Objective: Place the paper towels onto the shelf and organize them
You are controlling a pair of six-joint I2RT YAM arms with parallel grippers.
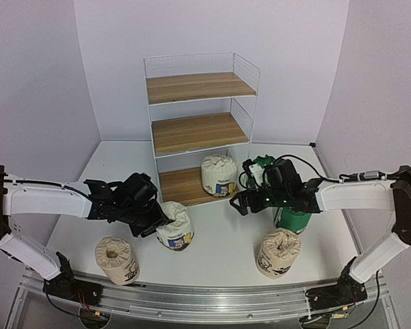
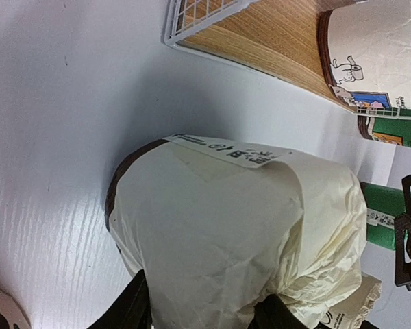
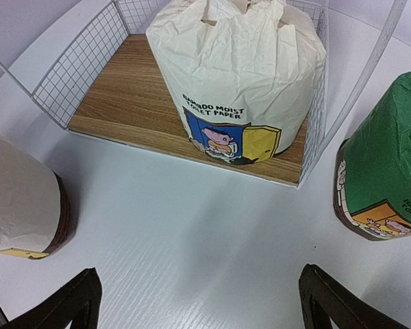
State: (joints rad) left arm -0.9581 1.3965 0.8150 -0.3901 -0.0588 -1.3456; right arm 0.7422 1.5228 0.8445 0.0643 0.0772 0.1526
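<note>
White roll (image 1: 177,226) (near the front edge of the shelf (image 1: 181,186)) clamped by left end effector (image 1: 160,223); right end effector (image 1: 238,201) spread wide.

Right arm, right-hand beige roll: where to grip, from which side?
Grip the beige roll by its gathered top. It stands upright, a green roll close behind, so bring the open right gripper down from above, fingers left and right.

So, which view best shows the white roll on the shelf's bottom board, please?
The right wrist view: the white roll is close, its label readable. The top external view shows it small; the left wrist view catches only a cropped part at its corner.
</note>
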